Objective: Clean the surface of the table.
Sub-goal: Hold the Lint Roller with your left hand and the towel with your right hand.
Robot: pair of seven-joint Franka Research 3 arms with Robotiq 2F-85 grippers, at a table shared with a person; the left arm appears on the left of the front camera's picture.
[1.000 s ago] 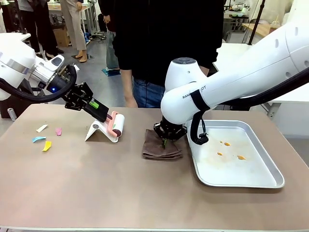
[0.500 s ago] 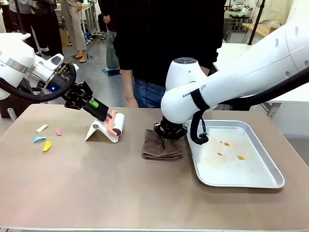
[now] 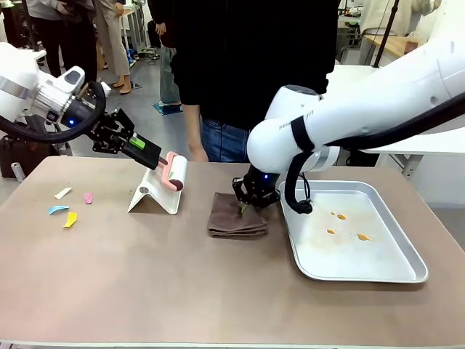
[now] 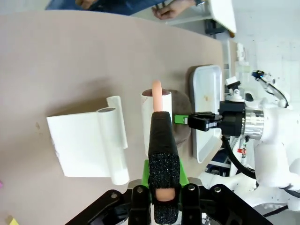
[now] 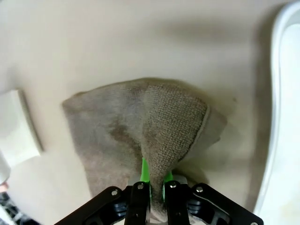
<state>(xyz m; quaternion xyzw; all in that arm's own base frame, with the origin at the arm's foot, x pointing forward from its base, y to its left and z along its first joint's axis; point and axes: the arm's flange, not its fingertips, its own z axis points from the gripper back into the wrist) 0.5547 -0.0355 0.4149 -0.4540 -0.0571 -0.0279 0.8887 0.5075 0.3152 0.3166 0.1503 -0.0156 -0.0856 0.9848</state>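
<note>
The beige-brown table [image 3: 145,283] carries small paper scraps [image 3: 70,219] at its left. My left gripper [image 3: 150,155] is shut on the pink handle of a white lint roller [image 3: 175,172], held just above its white stand [image 3: 154,198]. From the left wrist, the handle [image 4: 156,91] runs between the fingers of the left gripper [image 4: 161,140], with the stand [image 4: 89,149] below on the table. My right gripper [image 3: 247,206] is shut on a raised fold of the brown cloth [image 3: 234,222]. Seen from the right wrist, the cloth [image 5: 136,122] peaks into the right gripper [image 5: 154,185].
A silver tray [image 3: 378,275] with orange spots lies at the right, close to the cloth; its rim [image 5: 283,93] shows beside the right gripper. A person in dark clothes stands at the far edge. The near half of the table is bare.
My left gripper has raised the roller off its stand. The right gripper has pulled the cloth's fold up, and the cloth shifted slightly left.
</note>
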